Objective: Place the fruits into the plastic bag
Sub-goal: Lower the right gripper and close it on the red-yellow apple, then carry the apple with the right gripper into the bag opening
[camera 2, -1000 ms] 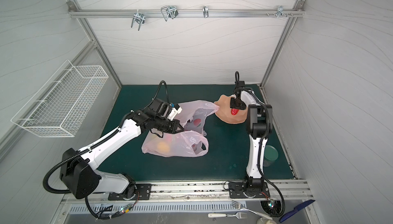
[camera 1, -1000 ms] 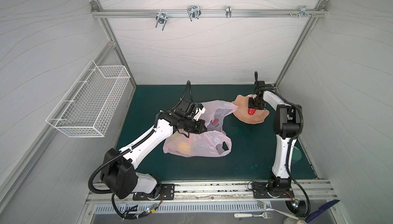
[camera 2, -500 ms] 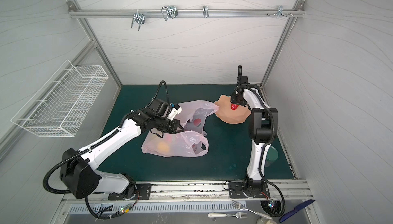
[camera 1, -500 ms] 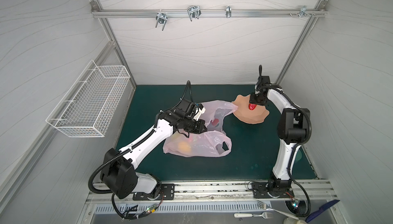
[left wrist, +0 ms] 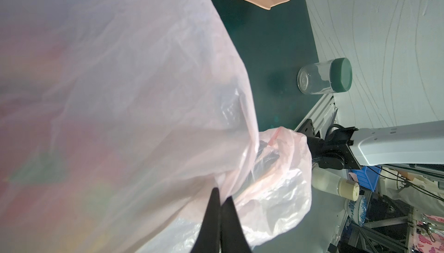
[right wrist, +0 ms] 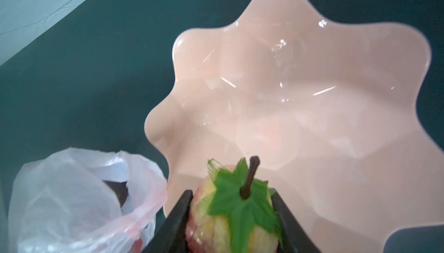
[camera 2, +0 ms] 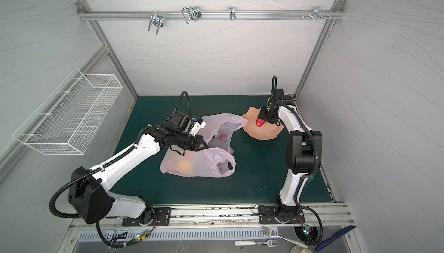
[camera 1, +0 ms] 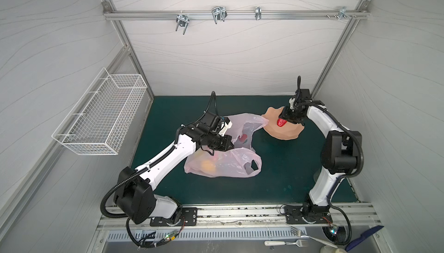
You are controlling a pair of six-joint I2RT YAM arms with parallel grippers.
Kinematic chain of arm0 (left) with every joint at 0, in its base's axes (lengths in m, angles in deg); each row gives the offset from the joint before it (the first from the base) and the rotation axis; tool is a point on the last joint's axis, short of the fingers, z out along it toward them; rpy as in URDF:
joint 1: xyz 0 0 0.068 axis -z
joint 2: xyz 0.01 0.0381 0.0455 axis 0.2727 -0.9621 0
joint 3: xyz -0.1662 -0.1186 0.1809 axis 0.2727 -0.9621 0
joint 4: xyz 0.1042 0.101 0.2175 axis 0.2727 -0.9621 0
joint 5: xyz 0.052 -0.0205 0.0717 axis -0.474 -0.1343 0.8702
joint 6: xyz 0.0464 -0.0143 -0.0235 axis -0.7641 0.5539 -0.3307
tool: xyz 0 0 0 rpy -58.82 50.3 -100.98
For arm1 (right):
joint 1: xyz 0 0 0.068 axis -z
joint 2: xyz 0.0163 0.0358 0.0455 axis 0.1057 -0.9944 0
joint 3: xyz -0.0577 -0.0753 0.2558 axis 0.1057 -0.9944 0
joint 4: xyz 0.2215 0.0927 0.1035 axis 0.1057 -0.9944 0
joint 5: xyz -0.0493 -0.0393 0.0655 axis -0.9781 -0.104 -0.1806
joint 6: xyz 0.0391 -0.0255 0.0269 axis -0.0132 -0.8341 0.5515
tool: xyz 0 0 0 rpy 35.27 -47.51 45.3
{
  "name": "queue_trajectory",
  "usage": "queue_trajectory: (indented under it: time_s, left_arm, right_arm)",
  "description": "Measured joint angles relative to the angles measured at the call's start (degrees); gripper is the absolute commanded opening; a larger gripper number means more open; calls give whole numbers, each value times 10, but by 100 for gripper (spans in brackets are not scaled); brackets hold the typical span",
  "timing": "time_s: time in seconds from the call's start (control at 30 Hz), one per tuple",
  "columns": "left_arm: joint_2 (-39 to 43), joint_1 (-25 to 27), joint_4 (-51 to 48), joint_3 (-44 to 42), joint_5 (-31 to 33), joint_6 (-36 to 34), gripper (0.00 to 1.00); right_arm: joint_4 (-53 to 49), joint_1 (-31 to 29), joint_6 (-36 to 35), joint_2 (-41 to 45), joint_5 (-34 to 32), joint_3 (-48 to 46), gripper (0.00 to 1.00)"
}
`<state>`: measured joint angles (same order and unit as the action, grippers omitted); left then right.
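Observation:
In both top views my right gripper [camera 1: 284,119] [camera 2: 263,119] hangs over the peach wavy-edged plate [camera 1: 286,136] [camera 2: 264,136], shut on a red strawberry [camera 1: 281,122] [camera 2: 260,122]. The right wrist view shows the strawberry [right wrist: 211,225], with its green leaf and brown stem, between the two fingers of the right gripper [right wrist: 231,197]. The pale pink plastic bag [camera 1: 225,167] [camera 2: 201,166] [left wrist: 120,95] [right wrist: 62,191] lies mid-table with several fruits inside, among them an orange-yellow one [camera 1: 207,165]. My left gripper [camera 1: 230,143] [camera 2: 204,145] [left wrist: 220,197] is shut on the bag's edge, holding its mouth up.
A white wire basket [camera 1: 101,117] hangs on the left wall. A clear jar with a green lid [left wrist: 324,77] lies near the right arm's base. Forks [camera 1: 288,242] lie on the front ledge. The bag's raised handle [camera 1: 260,119] reaches the plate's left rim.
The right arm has changed pose, its elbow swinging right, while the strawberry stays in its jaws over the plate. The left arm and the bag have not moved.

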<state>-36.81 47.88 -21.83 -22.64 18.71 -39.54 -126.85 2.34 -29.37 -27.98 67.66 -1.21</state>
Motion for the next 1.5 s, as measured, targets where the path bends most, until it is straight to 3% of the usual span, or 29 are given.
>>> queue_trajectory:
  time_s: [0.37,0.53,0.8,1.5]
  left_arm:
    - [-11,0,1,5,-1,0,0]
    - [-15,0,1,13,-3,-4,0]
    - [-21,0,1,15,-7,-6,0]
    - [-10,0,-7,17,10,-11,0]
  right_arm:
    - [88,-3,120,160,117,-239,41]
    - [104,-5,150,187,145,-288,41]
    - [158,-38,209,192,174,-318,40]
    - [340,-299,407,34,213,-246,43]
